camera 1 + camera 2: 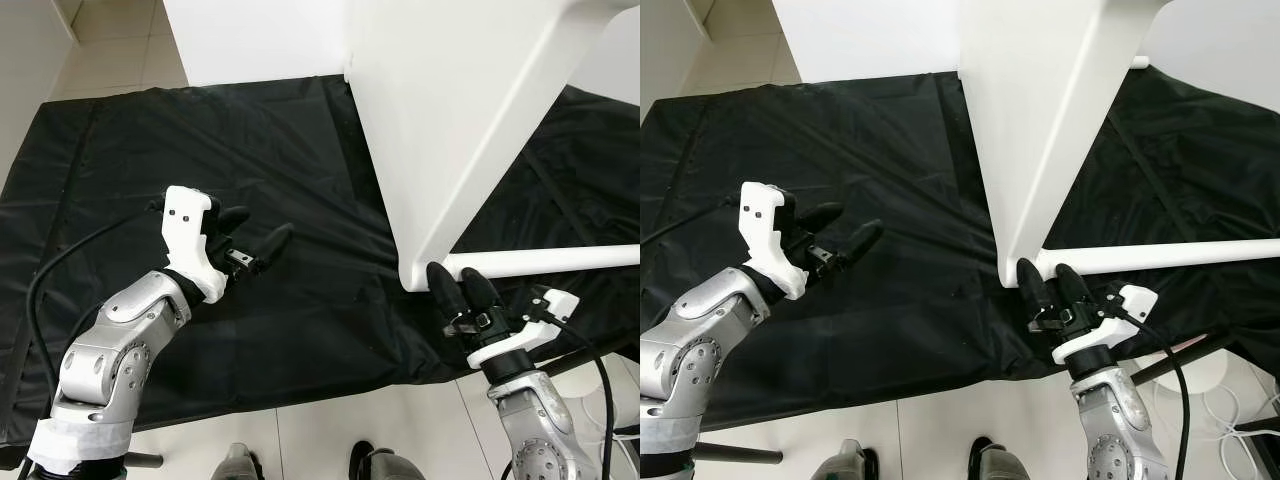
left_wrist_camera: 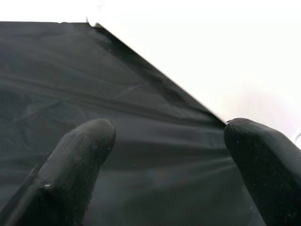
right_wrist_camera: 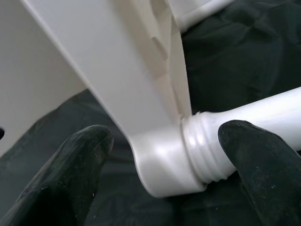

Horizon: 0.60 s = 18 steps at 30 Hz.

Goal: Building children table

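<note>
Two robot feet (image 1: 240, 462) stand on pale floor tiles (image 1: 330, 430) at the near edge of a black cloth (image 1: 200, 150) spread over a table. Just past them, the right gripper (image 1: 462, 290) points its two black fingers, parted and holding nothing, at the near corner (image 3: 160, 174) of a white children's table top (image 1: 450, 110), which stands tilted on edge on the cloth. In the right wrist view the fingers (image 3: 70, 169) straddle that corner, where one white table leg (image 1: 560, 261) enters its socket by a threaded neck (image 3: 202, 150); some thread ridges are exposed. The leg runs off toward the robot's right, low over the cloth.

The left gripper (image 1: 247, 245) hovers over the cloth to the left, well apart from the table top, its two fingers likewise spread and empty. Its wrist view looks along them to a long white edge of the table top (image 2: 155, 75) meeting the cloth.

Between the left gripper and the table top lies a broad stretch of bare, wrinkled cloth. Beyond the cloth's far edge rises a white wall (image 1: 250, 40), with more pale tiles at the far left. On the right, cables (image 1: 600, 390) trail over the tiles beside the right arm.
</note>
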### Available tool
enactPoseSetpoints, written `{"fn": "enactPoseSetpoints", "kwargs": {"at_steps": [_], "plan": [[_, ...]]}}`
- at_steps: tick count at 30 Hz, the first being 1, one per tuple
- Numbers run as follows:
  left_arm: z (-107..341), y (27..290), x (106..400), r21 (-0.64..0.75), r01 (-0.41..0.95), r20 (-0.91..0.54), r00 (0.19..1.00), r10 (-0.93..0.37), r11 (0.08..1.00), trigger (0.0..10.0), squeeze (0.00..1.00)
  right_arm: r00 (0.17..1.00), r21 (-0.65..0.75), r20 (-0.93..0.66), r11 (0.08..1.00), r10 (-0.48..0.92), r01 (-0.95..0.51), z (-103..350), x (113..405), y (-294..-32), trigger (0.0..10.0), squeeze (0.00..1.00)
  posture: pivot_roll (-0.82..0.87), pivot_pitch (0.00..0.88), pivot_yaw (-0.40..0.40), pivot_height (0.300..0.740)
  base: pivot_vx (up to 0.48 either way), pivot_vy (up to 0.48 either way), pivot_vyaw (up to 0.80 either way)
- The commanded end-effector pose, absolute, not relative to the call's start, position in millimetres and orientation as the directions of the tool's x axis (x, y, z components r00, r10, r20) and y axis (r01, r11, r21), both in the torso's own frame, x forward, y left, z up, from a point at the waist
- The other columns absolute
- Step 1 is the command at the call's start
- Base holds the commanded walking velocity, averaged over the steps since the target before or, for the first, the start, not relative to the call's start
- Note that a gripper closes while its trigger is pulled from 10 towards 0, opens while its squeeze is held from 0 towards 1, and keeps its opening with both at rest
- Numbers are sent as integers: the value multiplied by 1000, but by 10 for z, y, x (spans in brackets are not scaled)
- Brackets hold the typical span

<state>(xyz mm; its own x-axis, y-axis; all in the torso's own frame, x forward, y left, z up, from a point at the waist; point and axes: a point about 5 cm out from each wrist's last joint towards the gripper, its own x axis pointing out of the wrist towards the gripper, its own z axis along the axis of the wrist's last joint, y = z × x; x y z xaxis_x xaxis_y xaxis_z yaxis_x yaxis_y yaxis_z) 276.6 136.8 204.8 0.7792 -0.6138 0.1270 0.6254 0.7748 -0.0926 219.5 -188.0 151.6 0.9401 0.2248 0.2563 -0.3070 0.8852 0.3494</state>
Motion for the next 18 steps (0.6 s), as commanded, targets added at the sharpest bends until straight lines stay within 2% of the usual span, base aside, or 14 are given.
{"fn": "enactPoseSetpoints", "kwargs": {"at_steps": [1,2,3,4,8,9,10,11,18], "plan": [[2028,1395,2752,-102,598,130,800,-585,795,10000,388,936,308,261,899,236,-313,1541,2174,-1839,10000,1000,56,149,18,740,0,0,0],[2009,1373,2742,-104,599,129,800,-587,794,10000,192,934,294,273,904,231,-310,1571,2185,-1830,10000,1000,54,146,18,740,0,0,0],[2009,1373,2742,-104,599,129,800,-587,794,10000,192,934,294,273,904,231,-310,1571,2185,-1830,10000,1000,54,146,18,740,0,0,0],[1988,1348,2734,-96,599,127,800,-587,795,10000,0,933,262,285,918,220,-297,1600,2206,-1824,10000,1000,53,146,17,740,0,0,0],[1941,1295,2702,-50,596,118,800,-588,801,10000,0,933,193,296,944,204,-268,1656,2245,-1813,10000,1000,51,143,13,740,0,0,0],[1936,1285,2692,-39,595,120,800,-588,803,10000,0,931,173,294,946,215,-273,1666,2246,-1802,10000,902,49,143,12,740,0,0,0],[1936,1285,2692,-39,595,120,800,-588,803,10000,0,931,173,294,946,215,-273,1666,2246,-1802,10000,902,49,143,12,740,0,0,0],[1919,1262,2669,-21,591,121,802,-585,806,10000,0,929,123,284,952,238,-282,1672,2251,-1784,10000,0,47,142,8,740,0,0,0],[1869,1217,2641,18,577,107,811,-575,817,10000,0,928,89,277,954,251,-285,1674,2287,-1754,10000,0,48,139,-4,740,0,0,0]]}}
